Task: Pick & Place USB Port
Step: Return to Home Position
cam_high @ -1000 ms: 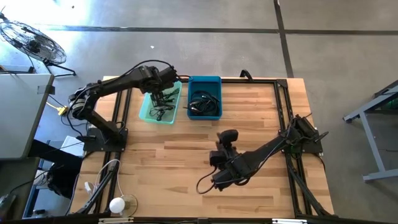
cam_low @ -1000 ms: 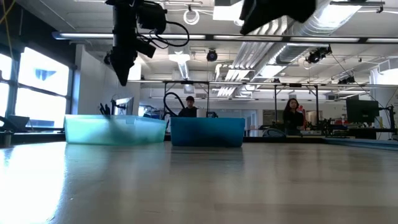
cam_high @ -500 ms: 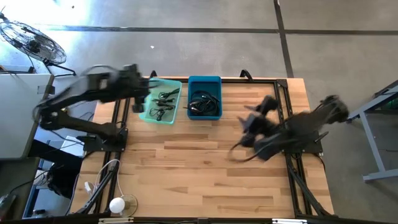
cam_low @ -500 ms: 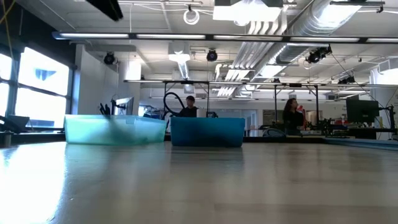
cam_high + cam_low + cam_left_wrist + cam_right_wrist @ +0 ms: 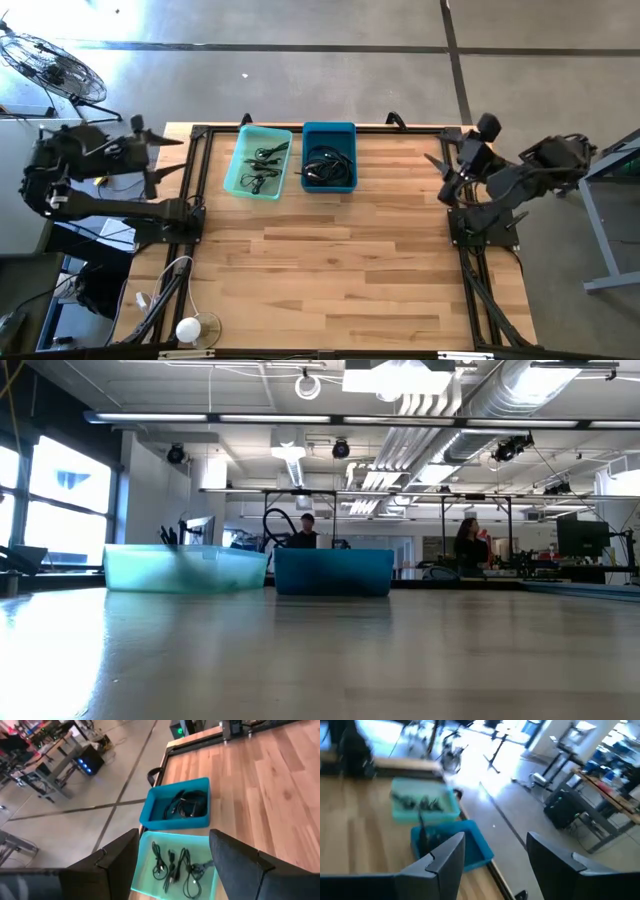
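Arms folded at table (image 5: 330, 270) edges, left gripper (image 5: 158, 158) and right gripper (image 5: 441, 178) both spread wide, empty.

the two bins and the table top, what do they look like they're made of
Green bin: probably plastic, with thin, smooth walls that look slightly see-through from the low view. Blue bin: likely plastic too, opaque, with an even moulded rim. Table top: wood, shown by its joined strips and visible grain, with a light sheen.
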